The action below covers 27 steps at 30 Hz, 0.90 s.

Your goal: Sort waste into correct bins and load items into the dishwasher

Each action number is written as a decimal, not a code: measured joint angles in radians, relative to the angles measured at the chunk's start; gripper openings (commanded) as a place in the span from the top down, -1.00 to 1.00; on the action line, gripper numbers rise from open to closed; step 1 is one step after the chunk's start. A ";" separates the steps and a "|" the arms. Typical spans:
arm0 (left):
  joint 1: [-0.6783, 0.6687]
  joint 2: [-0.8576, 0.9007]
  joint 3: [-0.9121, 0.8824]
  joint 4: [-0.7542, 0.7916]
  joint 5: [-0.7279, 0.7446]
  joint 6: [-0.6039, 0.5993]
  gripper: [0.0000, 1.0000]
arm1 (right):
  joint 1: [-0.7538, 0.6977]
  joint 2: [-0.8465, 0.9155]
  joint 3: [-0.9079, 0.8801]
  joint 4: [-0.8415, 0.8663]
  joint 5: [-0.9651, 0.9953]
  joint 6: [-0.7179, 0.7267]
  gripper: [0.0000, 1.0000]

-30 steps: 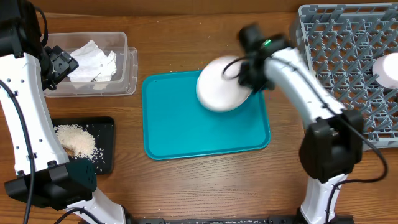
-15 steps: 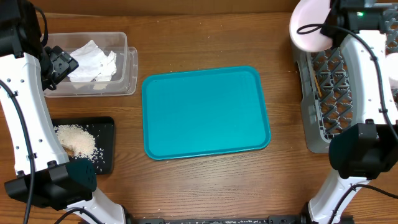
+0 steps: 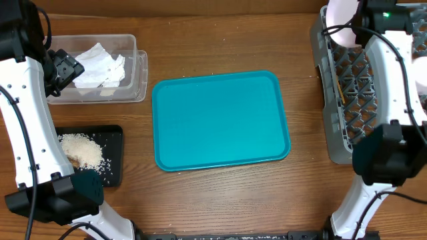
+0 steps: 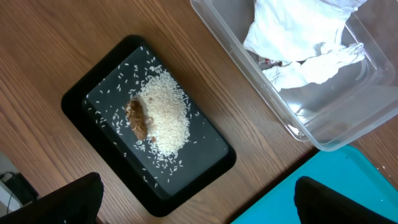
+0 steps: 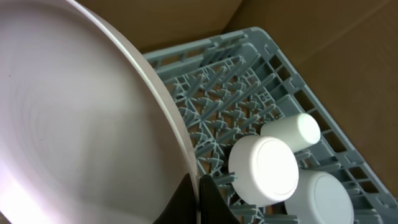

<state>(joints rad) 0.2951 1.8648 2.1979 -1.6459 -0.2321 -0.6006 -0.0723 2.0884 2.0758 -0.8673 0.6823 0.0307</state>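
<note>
My right gripper (image 5: 198, 200) is shut on the rim of the large white plate (image 5: 81, 124), which it holds tilted over the far left corner of the grey dish rack (image 3: 347, 107). In the overhead view the plate (image 3: 339, 23) is partly hidden by the arm. White bowls (image 5: 264, 169) and a small cup (image 5: 292, 129) sit upside down in the rack (image 5: 249, 56). My left gripper (image 4: 199, 211) is open and empty above the black tray (image 4: 208, 158), which holds rice (image 4: 165, 118) and a brown scrap (image 4: 138, 119). The white napkin (image 4: 298, 37) lies in the clear tub (image 4: 323, 127).
The teal serving tray (image 3: 220, 120) lies bare in the middle of the wooden table. The clear tub (image 3: 130, 73) is at the far left and the black tray (image 3: 110, 160) at the near left. A brown board stands behind the rack.
My right gripper has carried the plate from above the teal tray to the rack's far left corner, then a little further over the rack. The left arm has not moved.
</note>
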 measured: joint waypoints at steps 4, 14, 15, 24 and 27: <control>0.000 0.000 0.000 0.000 0.000 0.000 -1.00 | 0.000 0.046 0.000 0.018 0.031 -0.018 0.92; 0.000 0.000 0.000 0.000 0.000 0.000 -1.00 | 0.000 0.053 0.000 0.039 0.085 -0.057 0.92; 0.000 0.000 0.000 0.000 0.000 0.000 -0.99 | 0.000 0.053 0.000 0.036 0.084 -0.058 0.92; 0.000 0.000 0.000 0.000 0.000 0.000 -1.00 | 0.001 0.055 0.000 -0.040 -0.019 -0.035 0.60; 0.000 0.000 0.000 0.000 0.000 0.000 -1.00 | 0.002 0.056 0.000 -0.069 -0.065 -0.010 0.57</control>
<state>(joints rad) 0.2951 1.8648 2.1979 -1.6459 -0.2321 -0.6006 -0.0708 2.1441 2.0758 -0.9367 0.6174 0.0212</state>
